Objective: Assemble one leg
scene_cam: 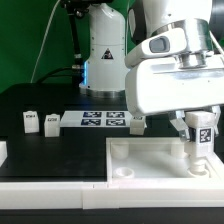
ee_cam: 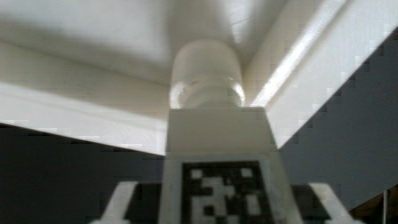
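Observation:
My gripper is shut on a white leg, held upright with its black-and-white tag facing the camera. The leg's lower end is down at the near corner of the large white tray, on the exterior view's right; whether it is seated in the socket I cannot tell. In the wrist view the leg runs away from the gripper between both fingers, and its round end meets the tray's inner corner. Three other legs stand on the black table: two on the left, one by the marker board.
The marker board lies flat on the table behind the tray. A white block sits at the left edge of the exterior view. The robot's base stands at the back before a green curtain.

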`<state>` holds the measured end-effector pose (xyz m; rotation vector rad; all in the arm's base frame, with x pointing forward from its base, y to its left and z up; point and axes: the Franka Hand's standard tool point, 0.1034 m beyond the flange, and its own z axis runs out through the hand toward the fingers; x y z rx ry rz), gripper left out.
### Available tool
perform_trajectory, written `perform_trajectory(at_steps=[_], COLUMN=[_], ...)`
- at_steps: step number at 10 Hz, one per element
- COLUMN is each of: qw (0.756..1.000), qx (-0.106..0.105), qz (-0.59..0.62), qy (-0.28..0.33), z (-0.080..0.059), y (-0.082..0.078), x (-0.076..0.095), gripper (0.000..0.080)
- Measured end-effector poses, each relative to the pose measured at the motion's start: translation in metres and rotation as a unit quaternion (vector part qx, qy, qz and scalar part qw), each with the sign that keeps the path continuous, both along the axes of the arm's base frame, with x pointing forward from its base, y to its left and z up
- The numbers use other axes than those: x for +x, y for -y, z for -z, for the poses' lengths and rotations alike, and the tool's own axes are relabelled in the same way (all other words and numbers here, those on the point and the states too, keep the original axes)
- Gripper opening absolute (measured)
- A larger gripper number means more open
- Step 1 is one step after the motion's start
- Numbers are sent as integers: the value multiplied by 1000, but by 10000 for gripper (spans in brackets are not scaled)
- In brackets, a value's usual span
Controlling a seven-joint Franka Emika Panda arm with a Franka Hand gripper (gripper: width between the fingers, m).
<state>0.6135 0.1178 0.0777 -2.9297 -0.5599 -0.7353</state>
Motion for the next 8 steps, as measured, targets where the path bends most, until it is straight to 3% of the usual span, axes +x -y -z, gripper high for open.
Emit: perform_trajectory(at_steps=[8], qw=[1000], qx=[2], qz=[3], qy=[-7], z=[12], y=[2], x=[5], gripper=[274])
